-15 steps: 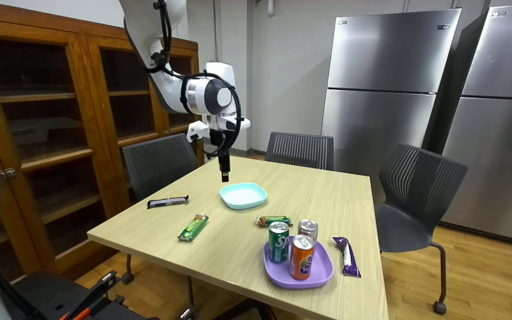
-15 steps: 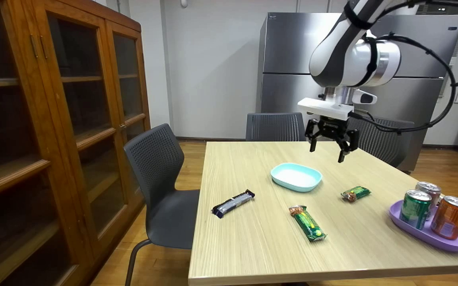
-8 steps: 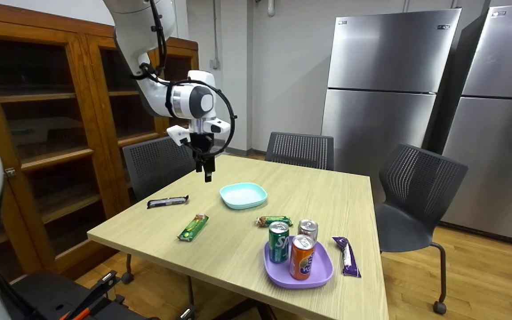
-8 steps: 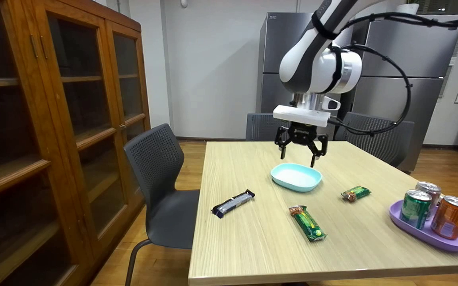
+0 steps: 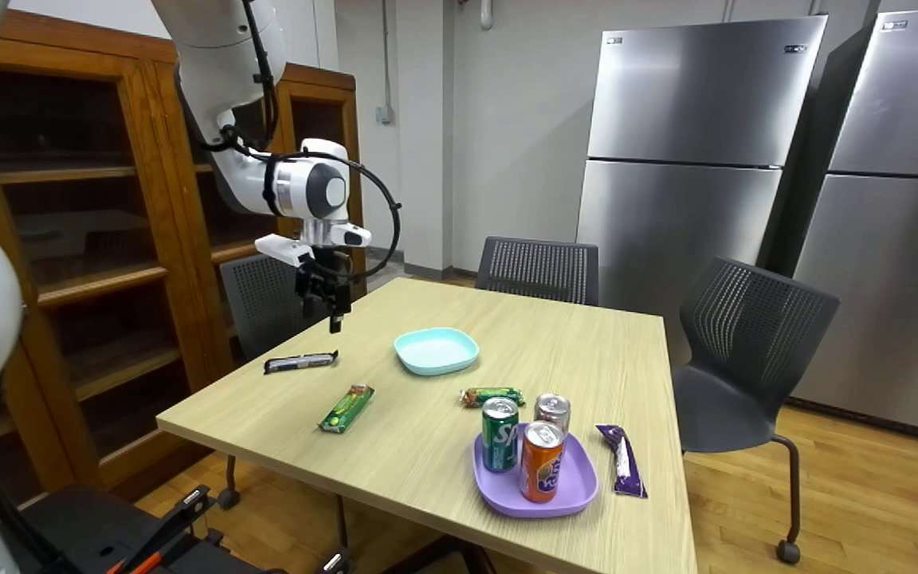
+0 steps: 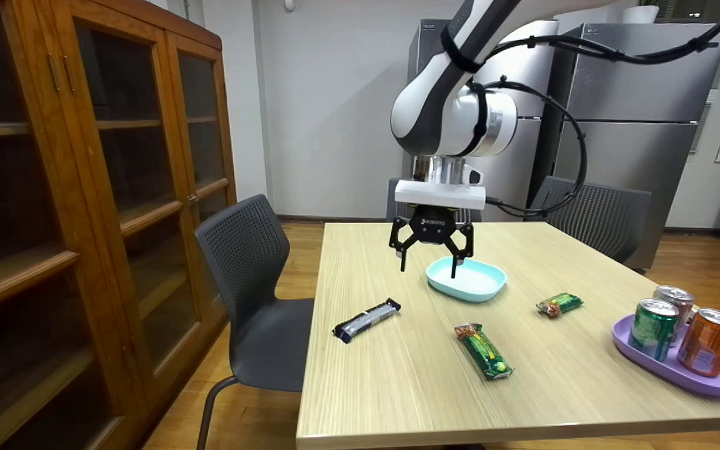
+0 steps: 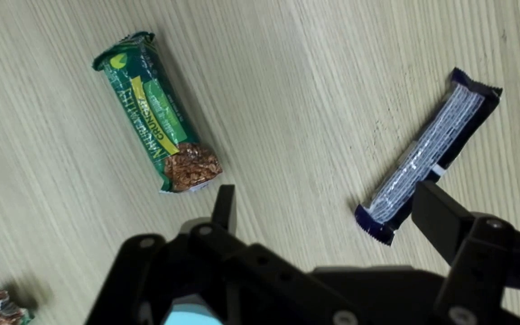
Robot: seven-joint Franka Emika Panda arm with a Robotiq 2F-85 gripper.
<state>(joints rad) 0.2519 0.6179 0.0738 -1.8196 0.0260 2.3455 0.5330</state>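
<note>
My gripper (image 6: 429,269) hangs open above the table, with nothing between its fingers (image 7: 226,210). Closest to it lies a dark-blue and silver wrapped bar (image 7: 422,155); in the wrist view the right-hand finger overlaps part of that bar's edge. A green granola bar (image 7: 149,113) rests to the upper left there, and the crumpled end of another green bar (image 7: 0,311) shows in the corner. The turquoise plate (image 5: 437,351) is bare and stands beside the gripper in both exterior views. Part of its rim (image 7: 192,316) peeks out beneath the gripper.
A purple tray (image 5: 539,510) holds a green can (image 5: 500,434), an orange can (image 5: 542,462) and a silver can (image 5: 552,410). Beside it lies a purple wrapped bar (image 5: 623,462). Chairs (image 6: 254,275) surround the table, and a wooden cabinet (image 6: 147,187) stands nearby.
The arm has swung left in both exterior views, from beyond the turquoise plate toward the dark-blue bar, and come slightly lower. Its gripper stays open; the objects on the table have not moved.
</note>
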